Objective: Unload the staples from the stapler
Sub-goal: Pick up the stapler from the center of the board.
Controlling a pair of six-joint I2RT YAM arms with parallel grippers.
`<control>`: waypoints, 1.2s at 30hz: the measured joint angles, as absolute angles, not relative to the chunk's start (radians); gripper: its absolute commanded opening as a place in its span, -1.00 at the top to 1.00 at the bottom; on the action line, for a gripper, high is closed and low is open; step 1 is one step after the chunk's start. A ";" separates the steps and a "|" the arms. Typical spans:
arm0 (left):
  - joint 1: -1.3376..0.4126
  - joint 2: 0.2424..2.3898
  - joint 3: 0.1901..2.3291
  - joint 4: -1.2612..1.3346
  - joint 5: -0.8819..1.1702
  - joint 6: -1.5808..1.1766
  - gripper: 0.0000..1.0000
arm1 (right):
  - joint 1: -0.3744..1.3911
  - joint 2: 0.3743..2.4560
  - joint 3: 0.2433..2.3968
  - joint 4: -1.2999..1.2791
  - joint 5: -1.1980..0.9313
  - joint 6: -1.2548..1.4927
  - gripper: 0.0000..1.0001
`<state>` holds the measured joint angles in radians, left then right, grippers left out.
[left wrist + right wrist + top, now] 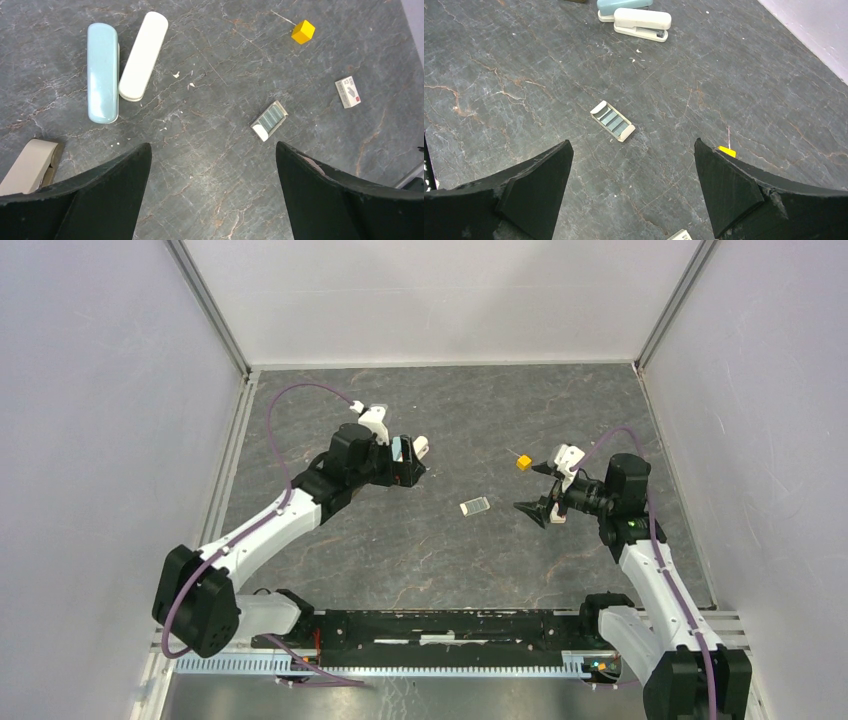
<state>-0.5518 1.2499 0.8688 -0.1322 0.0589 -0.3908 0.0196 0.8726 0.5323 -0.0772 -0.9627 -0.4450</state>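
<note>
While the left hand (212,145) and right hand (633,141) were held apart and empty, staples were seen in a small open box, outside the teal stapler (102,72) and white stapler (143,56). Approach step: one was to be pinned, then opened.

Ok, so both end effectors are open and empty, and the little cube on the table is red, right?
No, the cube is yellow, not red; the left wrist view shows it. The left end effector and right end effector are indeed open and empty.
</note>
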 measured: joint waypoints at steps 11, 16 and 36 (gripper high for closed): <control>-0.552 1.351 0.877 -0.001 0.160 -0.330 -1.00 | 0.020 0.880 0.532 -0.079 -0.930 -0.448 -0.96; -0.552 1.430 0.934 -0.010 0.172 -0.323 -1.00 | 0.020 0.880 0.532 -0.079 -0.917 -0.450 -0.96; -0.481 1.698 1.305 -0.213 0.273 -0.283 -1.00 | 0.020 0.860 0.532 -0.081 -0.891 -0.452 -0.96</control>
